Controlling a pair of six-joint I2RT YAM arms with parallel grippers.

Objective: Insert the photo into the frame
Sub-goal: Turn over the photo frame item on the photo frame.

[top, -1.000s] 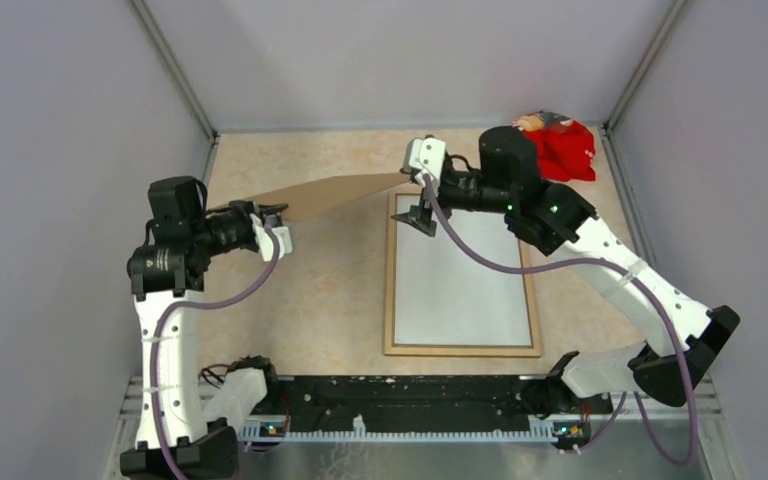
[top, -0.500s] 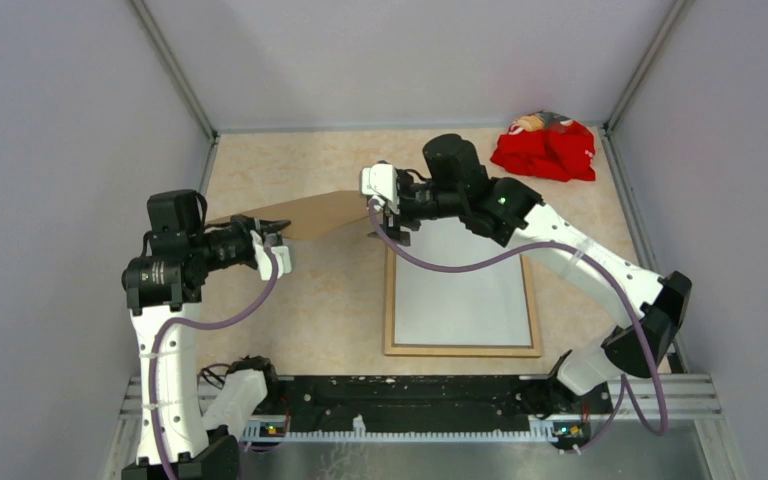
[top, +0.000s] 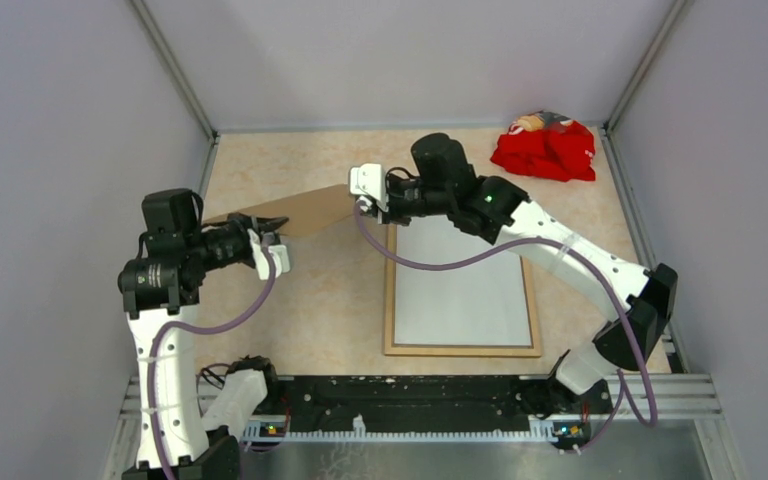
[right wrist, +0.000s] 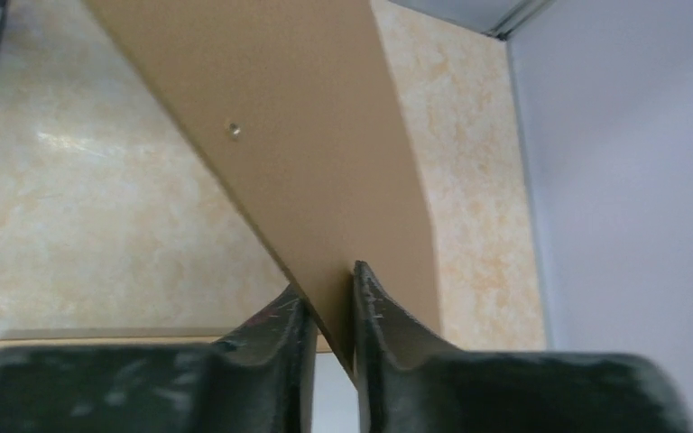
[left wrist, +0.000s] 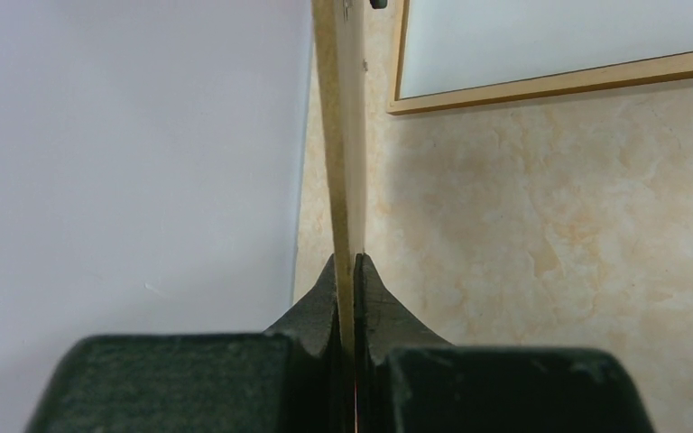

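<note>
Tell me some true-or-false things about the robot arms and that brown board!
1. The left gripper is pinching the brown board. True.
2. The brown board lies flat on the table. False: both grippers hold it up off the table.
3. The right gripper has a finger on each side of the board's other end. True.
4. The frame stands up against the wall. False: it lies flat on the table.
5. The red cloth is inside the frame. False: it sits in the far right corner.
</note>
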